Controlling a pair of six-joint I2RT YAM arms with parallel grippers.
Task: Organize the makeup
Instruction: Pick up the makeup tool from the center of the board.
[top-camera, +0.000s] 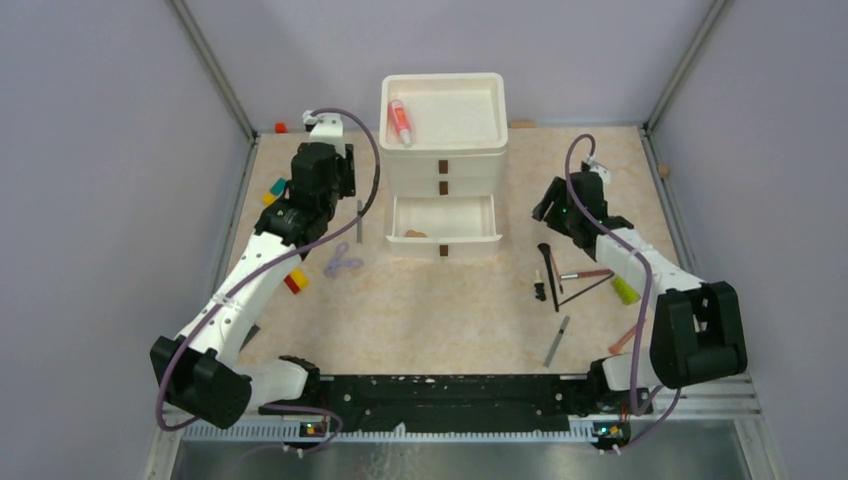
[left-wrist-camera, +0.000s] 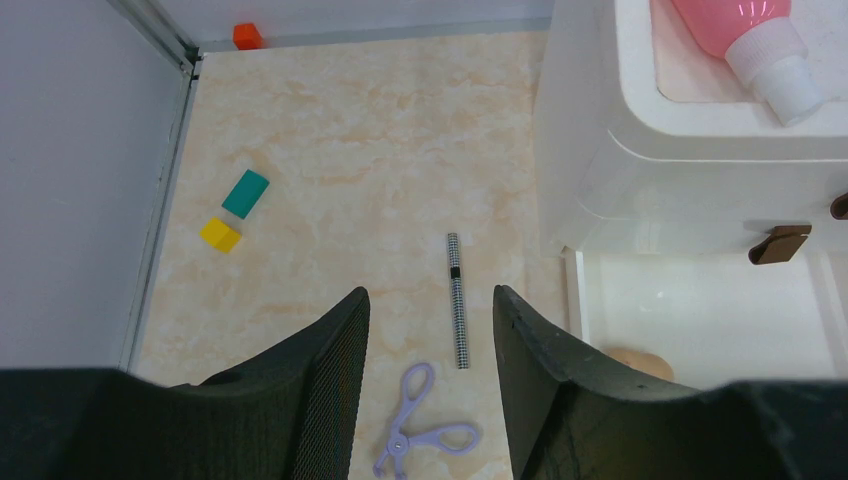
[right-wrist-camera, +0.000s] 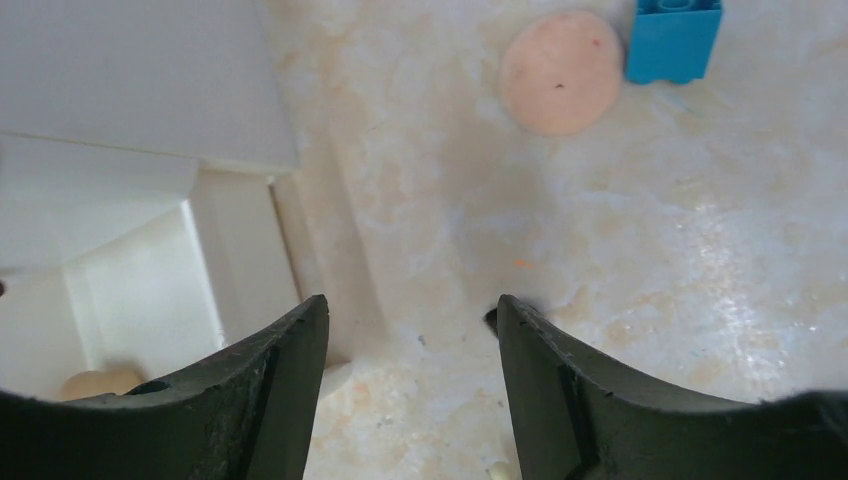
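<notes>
Left wrist: left claw is hanging spread, pinching nothing. Lilac tool is lying nearest, silver stick just past it, teal block and yellow block further left.

Right wrist: right claw is also gaping, empty, beside the open drawer. Beyond it, a peach sponge is sitting just beside a blue block; only this view is catching that pair.

Top external: this one is showing brushes and pencils lying by the right arm, then a second sponge in the drawer, and farthest the pink bottle lying in the tray.
</notes>
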